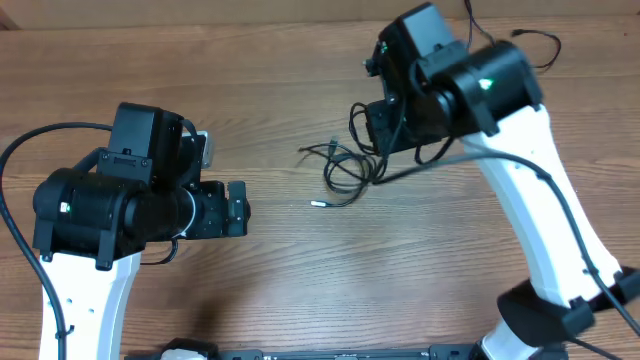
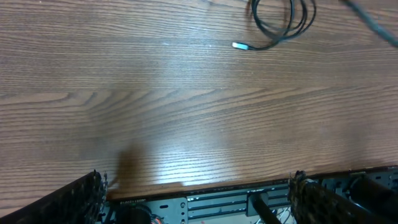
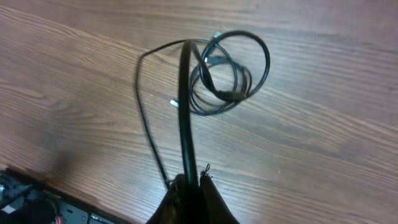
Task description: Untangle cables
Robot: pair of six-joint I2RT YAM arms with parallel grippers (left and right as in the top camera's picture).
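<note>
Pinches one strand of the cables (image 3: 233,93) btw pressed-together fingers of R gripper (image 3: 188,183), holds L gripper (image 2: 196,190) spread wide & empty at ~9 o'clock of the coil, bundle looped at 1 o'clock of table (image 1: 300,290) centre: barely begun, nearly all untangling left.

Left arm (image 1: 85,270): reaches in from the near left, wrist pointing right.
Left gripper (image 1: 238,208): jaws spread wide (nothing between them).
Right arm (image 1: 535,200): leans from the near right toward the far side.
Right gripper (image 3: 189,186): pinched tight on a cable (image 3: 184,106).
</note>
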